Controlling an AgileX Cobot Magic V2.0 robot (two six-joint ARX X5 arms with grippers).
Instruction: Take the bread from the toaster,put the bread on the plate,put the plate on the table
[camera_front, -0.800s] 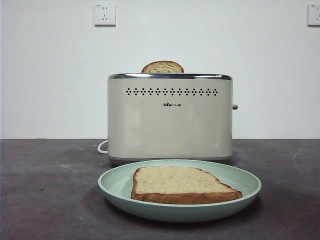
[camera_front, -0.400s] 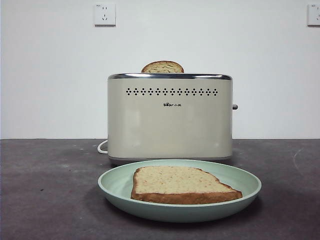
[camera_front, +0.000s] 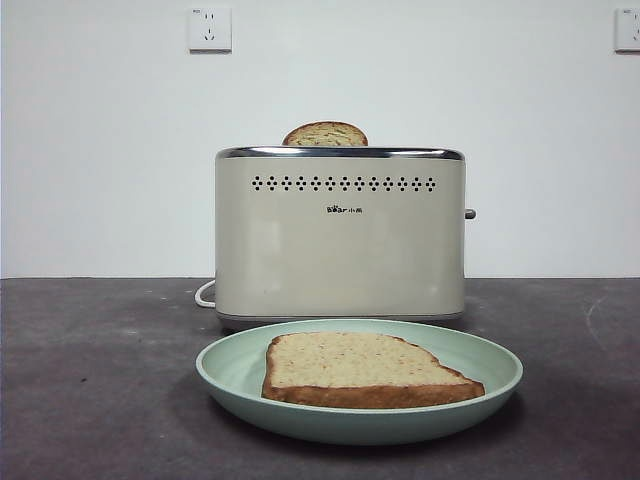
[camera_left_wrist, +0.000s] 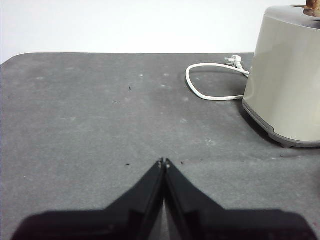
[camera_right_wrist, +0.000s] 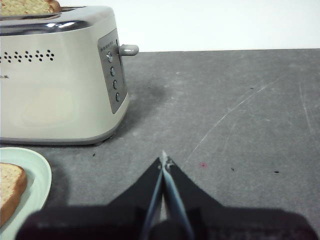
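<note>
I am seeing the bread (camera_front: 365, 368) lying on the plate (camera_front: 495, 385), plate sitting on the table (camera_front: 90, 400): task looking complete. I am keeping the left gripper (camera_left_wrist: 164, 162) and right gripper (camera_right_wrist: 163, 161) closed, empty, clear.

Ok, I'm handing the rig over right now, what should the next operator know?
Left gripper: shut, empty, low over the table on the toaster's cord side.
Right gripper: shut, empty, on the knob side.
The bread lies flat on the plate; the plate sits on the table in front of the toaster.
A second slice stands in the toaster slot.
All three steps look done; nothing seems left.
</note>
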